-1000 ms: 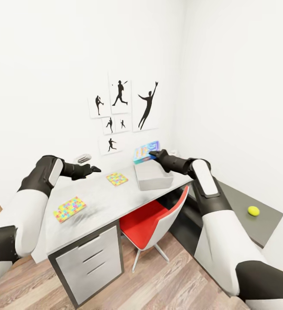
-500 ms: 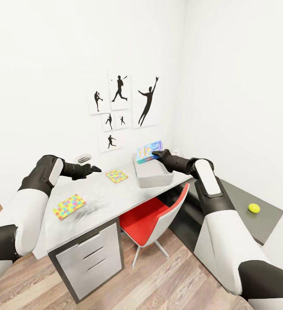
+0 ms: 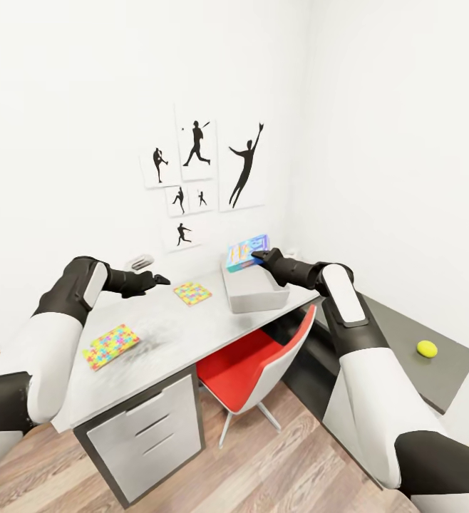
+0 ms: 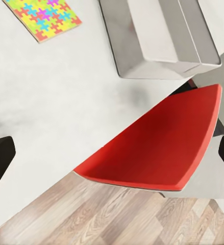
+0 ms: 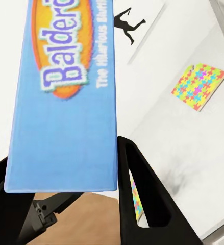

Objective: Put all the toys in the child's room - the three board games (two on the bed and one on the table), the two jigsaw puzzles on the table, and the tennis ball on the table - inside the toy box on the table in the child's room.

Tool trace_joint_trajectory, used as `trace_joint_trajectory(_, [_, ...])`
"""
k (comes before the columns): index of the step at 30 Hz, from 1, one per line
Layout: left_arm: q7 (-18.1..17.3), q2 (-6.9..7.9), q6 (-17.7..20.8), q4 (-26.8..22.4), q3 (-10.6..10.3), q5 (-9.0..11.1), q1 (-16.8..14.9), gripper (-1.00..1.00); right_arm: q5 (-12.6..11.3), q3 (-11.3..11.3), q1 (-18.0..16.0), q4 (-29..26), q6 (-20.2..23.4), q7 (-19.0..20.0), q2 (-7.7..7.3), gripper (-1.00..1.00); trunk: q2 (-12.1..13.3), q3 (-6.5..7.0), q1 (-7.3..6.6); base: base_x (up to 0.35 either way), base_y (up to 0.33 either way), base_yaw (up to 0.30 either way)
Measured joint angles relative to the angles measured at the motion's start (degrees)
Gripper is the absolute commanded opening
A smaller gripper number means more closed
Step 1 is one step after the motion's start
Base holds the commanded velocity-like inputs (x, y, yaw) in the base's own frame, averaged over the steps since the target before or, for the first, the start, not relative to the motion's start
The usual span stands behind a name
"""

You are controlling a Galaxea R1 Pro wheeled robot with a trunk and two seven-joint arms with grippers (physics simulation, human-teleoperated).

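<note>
Hovering spread and empty over the white-topped desk [image 3: 163, 335], the left gripper [image 3: 160, 280] waits. Rightward, the right gripper [image 3: 257, 254] clamps the blue printed board-game box [image 3: 246, 252] just above the grey lidless toy box [image 3: 254, 291]'s far edge — lower it level before letting go.

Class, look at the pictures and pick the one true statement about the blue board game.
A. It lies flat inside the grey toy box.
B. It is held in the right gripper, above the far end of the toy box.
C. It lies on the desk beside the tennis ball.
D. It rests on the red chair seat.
B: the right gripper is shut on the blue board game, which hangs over the far end of the toy box.
</note>
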Motion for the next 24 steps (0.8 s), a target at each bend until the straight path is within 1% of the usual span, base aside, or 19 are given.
trace_joint_trajectory(8, [0.1, -0.31, 0.0, 0.0, -0.1, 0.0, 0.0, 1.0, 0.3, 0.0, 0.0, -0.2, -0.2, -0.2, 0.12, -1.0, 0.0, 0.0, -0.02, 0.162, -0.172, 0.0])
trace_joint_trajectory(13, [0.1, -0.31, -0.1, 0.0, -0.1, 0.0, 0.0, 1.0, 0.3, 0.0, 0.0, -0.1, -0.2, -0.8, 0.15, -1.0, 0.0, 0.0, -0.01, 0.135, -0.043, 0.01])
trace_joint_trajectory(16, [0.1, -0.29, -0.1, 0.0, -0.1, 0.0, 0.0, 1.0, 0.2, 0.0, 0.0, 0.0, -0.2, -0.8, 0.11, -1.0, 0.0, 0.0, -0.02, 0.178, -0.008, 0.129])
trace_joint_trajectory(20, [0.1, -0.29, -0.1, 0.0, -0.1, 0.0, 0.0, 1.0, 0.2, 0.0, 0.0, 0.0, -0.2, -0.9, 0.09, -1.0, 0.0, 0.0, -0.02, 0.2, -0.002, 0.215])
trace_joint_trajectory(24, [0.1, -0.28, -0.1, 0.0, -0.1, 0.0, 0.0, 1.0, 0.0, 0.0, 0.0, 0.0, -0.2, -0.9, 0.09, -1.0, 0.0, 0.0, -0.01, 0.129, -0.049, 0.059])
